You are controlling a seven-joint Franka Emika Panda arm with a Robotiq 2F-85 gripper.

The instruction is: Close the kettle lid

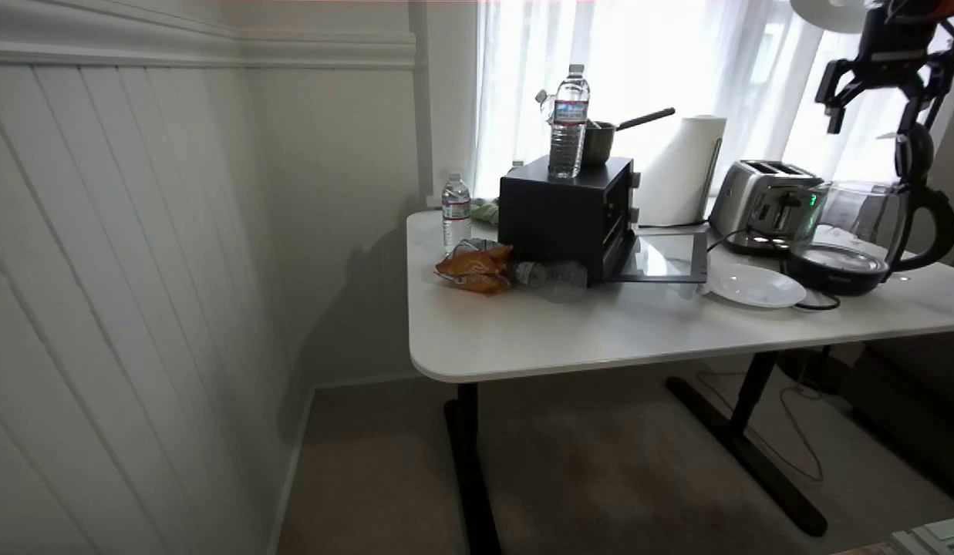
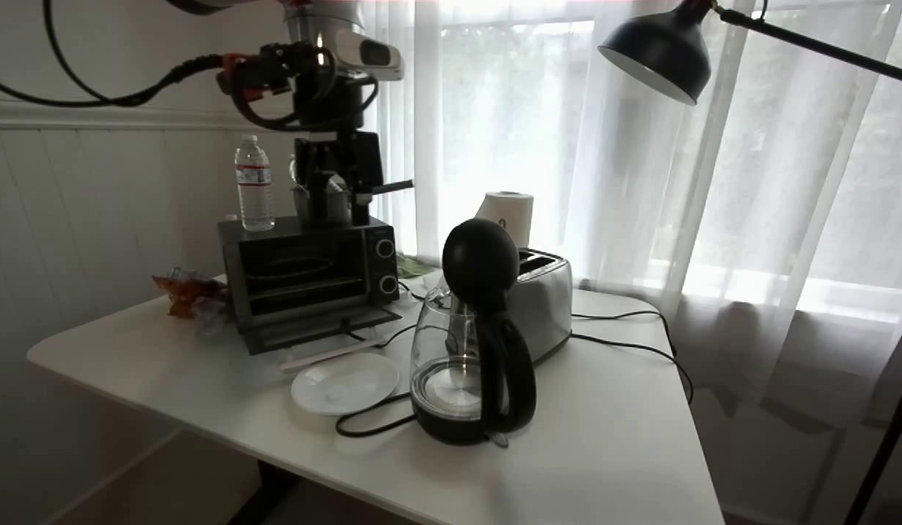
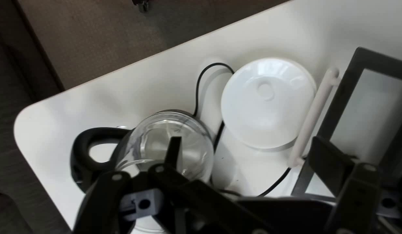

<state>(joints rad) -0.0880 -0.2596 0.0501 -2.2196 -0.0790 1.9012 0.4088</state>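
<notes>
Currently, the kettle is standing upright on the white table, just beside the plate. Its rounded body is showing clear glass, with a dark base below and a black handle curving out to one side. A metal floor is glinting through the glass. The lid is standing raised above the handle, a round black disc.

The arm is holding its wrist pointed downward in both exterior views. The gripper is hanging above the table, apart from the lid. Its two fingers are standing wide apart, so the claw is reading as released. In the wrist view one finger is overlapping the kettle by line of sight.

Counts, near to far: one kettle, one lid, one plate. One silver toaster is sitting just behind the kettle in an exterior view. One black oven is standing farther along, its door lowered; one pan and one bottle are resting on top. Two more bottles are showing by the oven: an upright bottle and a lying bottle, with one orange bag near them. Other caps are partly hiding, so I am not fixing the bottle total. One paper roll is standing at the back.
</notes>
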